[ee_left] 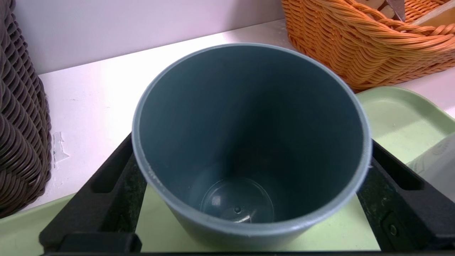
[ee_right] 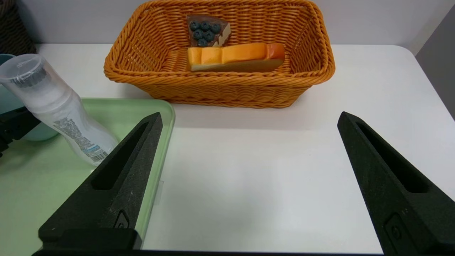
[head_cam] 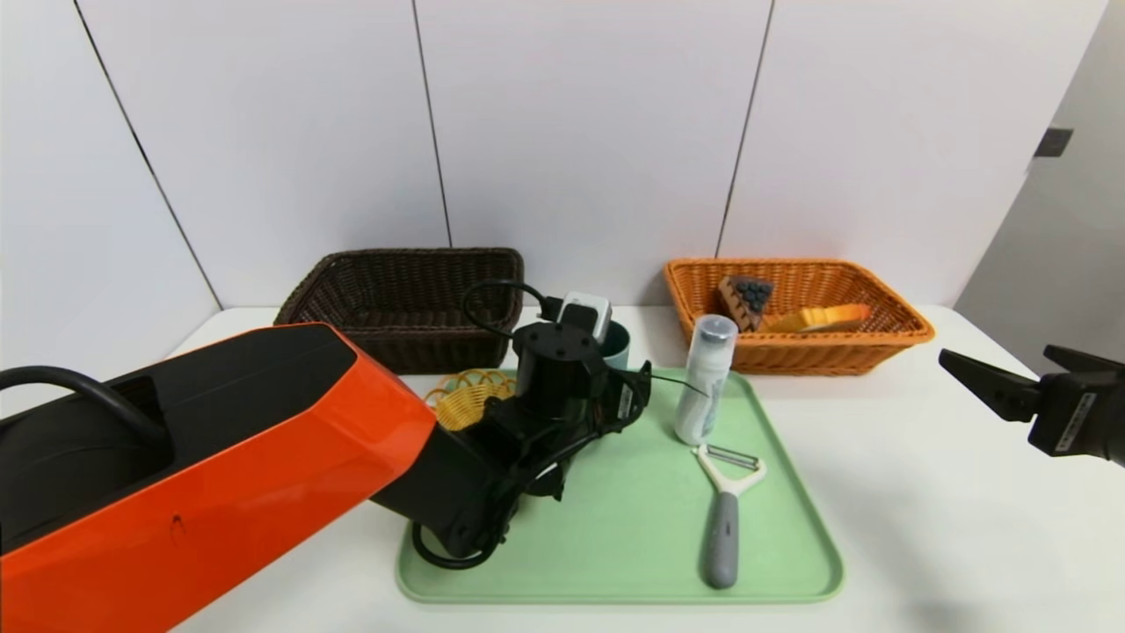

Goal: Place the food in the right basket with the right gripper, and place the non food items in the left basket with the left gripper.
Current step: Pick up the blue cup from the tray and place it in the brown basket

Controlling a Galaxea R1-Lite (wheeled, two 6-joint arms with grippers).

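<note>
The left gripper (ee_left: 249, 185) straddles the upright teal plastic cup (ee_left: 249, 142) at the back middle of the pale green tray (ee_left: 401, 121), jaws wide open, gripping nothing. Closing squarely on the cup's wall should precede lifting toward the dark brown wicker basket (head_cam: 409, 299). The right gripper (ee_right: 249, 185) waits open and empty at the right.

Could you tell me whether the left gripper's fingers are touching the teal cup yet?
Cannot tell. In the left wrist view the left gripper straddles the teal cup, but the cup's rim hides where each finger meets its wall.
</note>
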